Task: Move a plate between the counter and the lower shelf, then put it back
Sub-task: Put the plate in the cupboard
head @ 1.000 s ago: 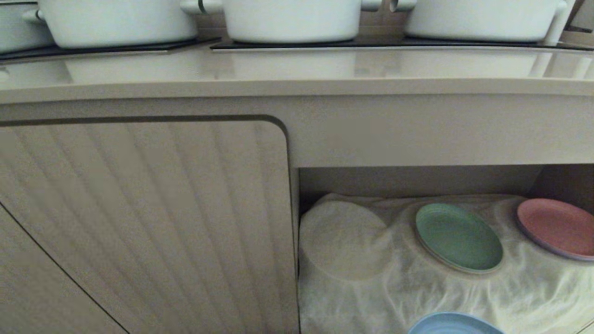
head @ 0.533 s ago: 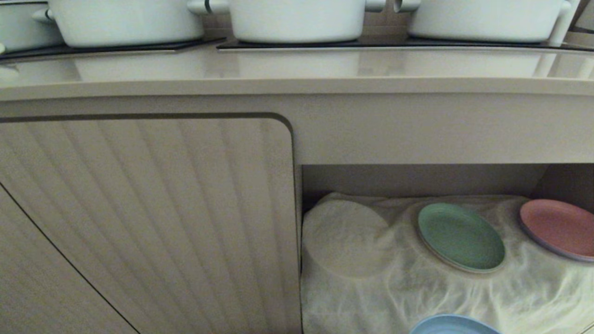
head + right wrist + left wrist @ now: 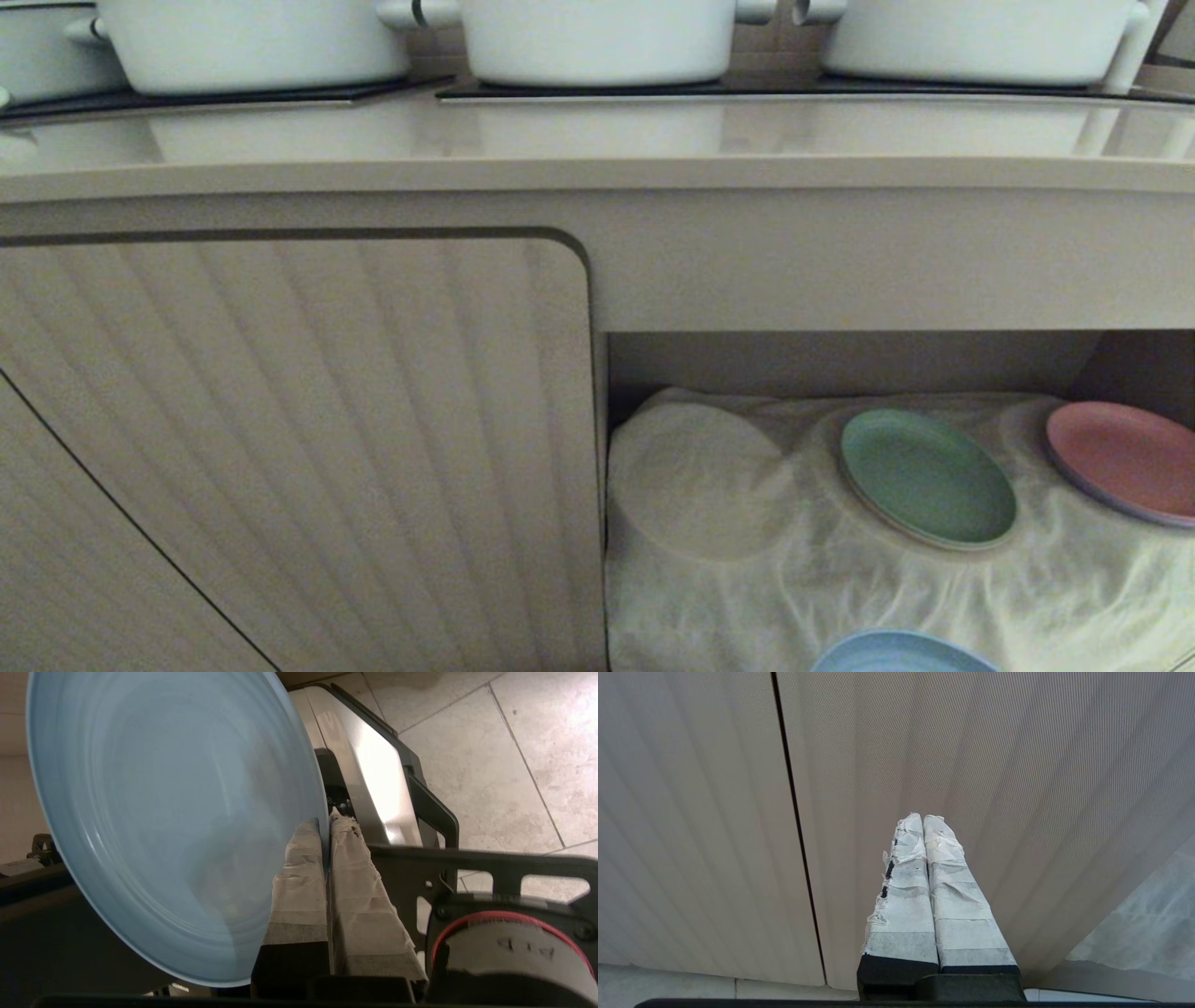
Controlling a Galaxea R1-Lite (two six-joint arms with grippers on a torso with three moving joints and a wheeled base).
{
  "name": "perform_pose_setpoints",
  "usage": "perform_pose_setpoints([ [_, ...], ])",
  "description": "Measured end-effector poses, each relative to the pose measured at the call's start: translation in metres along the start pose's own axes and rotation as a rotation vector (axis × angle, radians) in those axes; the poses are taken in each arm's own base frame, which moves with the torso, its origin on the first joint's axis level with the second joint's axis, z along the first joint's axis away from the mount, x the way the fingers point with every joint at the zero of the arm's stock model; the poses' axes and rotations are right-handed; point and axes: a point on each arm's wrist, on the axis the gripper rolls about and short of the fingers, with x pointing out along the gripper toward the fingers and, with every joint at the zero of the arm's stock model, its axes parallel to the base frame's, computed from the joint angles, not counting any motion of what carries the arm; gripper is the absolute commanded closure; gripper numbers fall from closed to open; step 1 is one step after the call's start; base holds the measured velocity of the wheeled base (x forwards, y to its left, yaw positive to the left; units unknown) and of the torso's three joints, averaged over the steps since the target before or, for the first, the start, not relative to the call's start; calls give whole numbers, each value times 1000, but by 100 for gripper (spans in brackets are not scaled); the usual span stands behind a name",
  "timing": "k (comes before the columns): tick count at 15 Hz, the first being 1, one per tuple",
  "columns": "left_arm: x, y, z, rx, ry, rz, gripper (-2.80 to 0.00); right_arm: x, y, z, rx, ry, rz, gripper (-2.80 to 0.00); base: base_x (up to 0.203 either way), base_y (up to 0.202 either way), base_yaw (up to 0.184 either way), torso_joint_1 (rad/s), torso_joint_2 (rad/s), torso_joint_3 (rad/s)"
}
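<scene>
Shift since a second ago: creeping a touch further into the head view's bottom edge — plate [image 3: 901, 653] shifting slightly left.
Right gripper [image 3: 327, 826]: pinching the light-blue plate's rim between taped fingers [image 3: 299, 877], disc tilted on edge.
Plate's place: hanging in front of the lower shelf [image 3: 1074, 597], below the counter [image 3: 597, 140].
Key relation: counter lying straight up and ahead — open shelf beneath its rounded edge.
Left gripper [image 3: 923, 819]: pressed together, idling by the cabinet door [image 3: 691, 812].

Right tool [image 3: 328, 823] pinched tight on something thin; left tool [image 3: 923, 820] closed, empty
</scene>
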Motion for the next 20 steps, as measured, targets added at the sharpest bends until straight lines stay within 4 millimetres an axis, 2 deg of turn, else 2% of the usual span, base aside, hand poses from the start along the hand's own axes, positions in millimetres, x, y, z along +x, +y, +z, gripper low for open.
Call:
perform_pose_setpoints([
  [11,0,0,0,0,0,0,0,42,16,53,-6,-5,5,0,0,0,0,0,0,0],
  [20,0,0,0,0,0,0,0,76,22,84,-5,-22,15,0,0,0,0,0,0,0],
])
